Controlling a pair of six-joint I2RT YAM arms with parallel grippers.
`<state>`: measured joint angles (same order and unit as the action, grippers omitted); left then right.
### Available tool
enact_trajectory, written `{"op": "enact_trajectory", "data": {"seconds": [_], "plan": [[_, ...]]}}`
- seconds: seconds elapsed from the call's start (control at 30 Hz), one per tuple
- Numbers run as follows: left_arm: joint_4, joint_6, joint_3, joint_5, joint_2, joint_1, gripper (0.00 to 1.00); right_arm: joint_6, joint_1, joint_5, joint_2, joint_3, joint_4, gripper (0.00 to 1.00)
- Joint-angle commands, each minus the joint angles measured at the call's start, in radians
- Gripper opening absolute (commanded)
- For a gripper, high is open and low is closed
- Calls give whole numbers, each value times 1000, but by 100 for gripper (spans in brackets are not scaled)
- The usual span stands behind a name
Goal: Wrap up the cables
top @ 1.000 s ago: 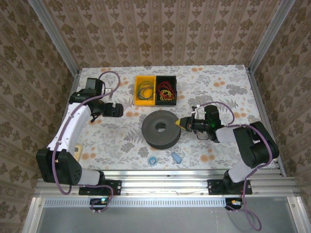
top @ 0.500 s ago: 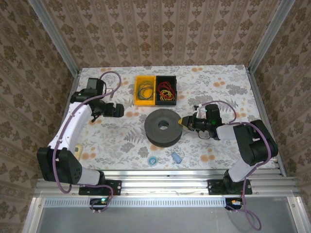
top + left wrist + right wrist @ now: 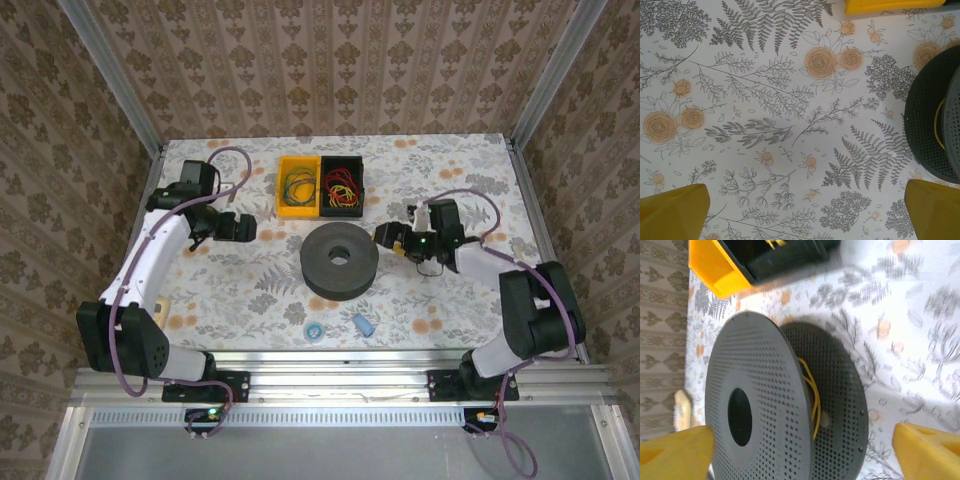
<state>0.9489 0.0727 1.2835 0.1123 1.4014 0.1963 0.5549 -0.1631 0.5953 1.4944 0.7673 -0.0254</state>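
Closest to the arm bases, on the flowered table [image 3: 460,180], a small blue ring [image 3: 314,330] and a pale blue cylinder [image 3: 363,324] lie near each other, apart from everything else. Just beyond them the dark grey spool [image 3: 339,262] lies flat at mid-table, with its centre hole facing up. It sits between the two grippers. The right wrist view shows its two perforated discs, with a yellow wire [image 3: 813,395] wound in the groove between them.

The right gripper [image 3: 383,236] is just beside the spool's right rim, apart from it and pointing at it. Its yellow fingers [image 3: 675,452] are spread wide at the two lower corners of the wrist view. They hold nothing, and the spool is ahead of them. The left gripper [image 3: 245,228] hangs over bare cloth to the left of the spool, well apart from it. Its jaws are spread wide too, and its fingers [image 3: 672,212] are empty, with only printed ferns and roses beneath them.

Farther back, behind the spool, a yellow bin [image 3: 281,190] and a black bin [image 3: 362,185] stand touching side by side. The yellow bin holds dark green coiled wires [image 3: 299,186]. The red cables [image 3: 338,181] lie bunched in the black bin, tangled with some yellow strands and away from both grippers
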Motion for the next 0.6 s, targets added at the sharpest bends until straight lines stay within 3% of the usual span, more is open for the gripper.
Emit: {"op": "enact_trajectory", "data": {"seconds": [0.0,0.13,0.3,0.47,0.57], "plan": [[-5,-25,24,6,1,5,100,-174,1,-126,-75,135,230,100],[-22,-20,19,15,9,11,100,-281,-40,-216,-47,308,319,100],[-2,-22,26,-11,13,17,100,-449,-132,-303,108,550,407,99],[28,-24,42,-43,18,23,100,-569,-198,-336,298,781,470,90],[45,-25,52,-72,18,27,100,-627,-219,-348,411,888,515,78]]}}
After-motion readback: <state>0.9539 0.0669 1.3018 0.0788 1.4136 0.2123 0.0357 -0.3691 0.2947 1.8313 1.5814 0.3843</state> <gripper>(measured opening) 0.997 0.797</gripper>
